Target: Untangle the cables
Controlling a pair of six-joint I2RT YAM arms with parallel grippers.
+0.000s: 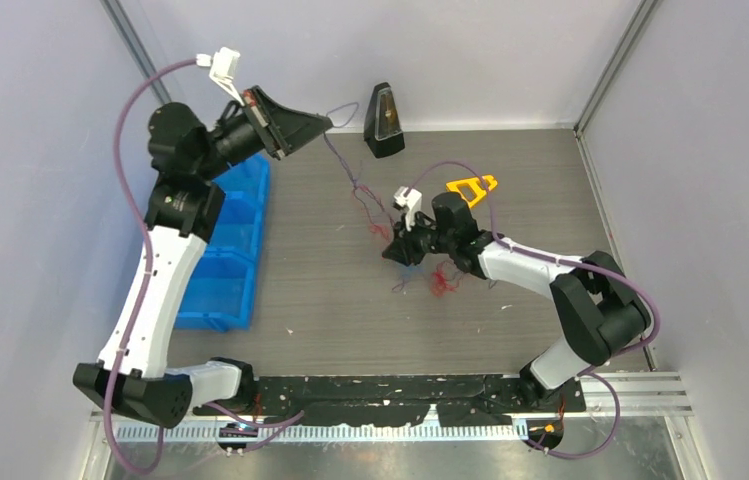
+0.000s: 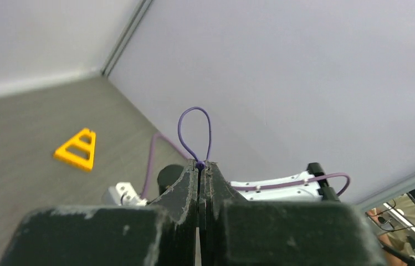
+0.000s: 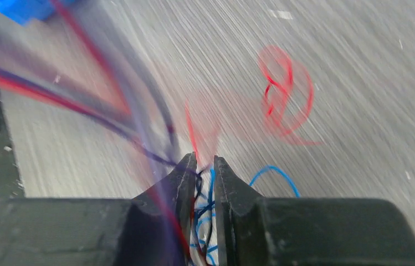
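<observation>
Cables (image 1: 439,283) in a loose red, blue and purple tangle near the middle of the counter (image 1: 330,310), with one purple strand running from it up toward the far left corner. Down on the tangle, right fingers (image 3: 183,177): nearly together, only a narrow gap, blue and red strands bunched inside it. Cannot tell whether squeezed or merely bracketed. More red loops on the counter just beyond the tips, blurred. At the raised end of the purple strand, left fingers (image 2: 185,188): pressed flat together, clamped on that strand, a small purple loop standing out past the tips. Blue bin (image 1: 235,250) along the left side, beneath the left arm. Orange triangle (image 1: 472,188) just behind the right arm, black wedge (image 1: 383,120) by the back wall, both apart from the tangle. Part of the tangle hidden under the right arm from overhead.
</observation>
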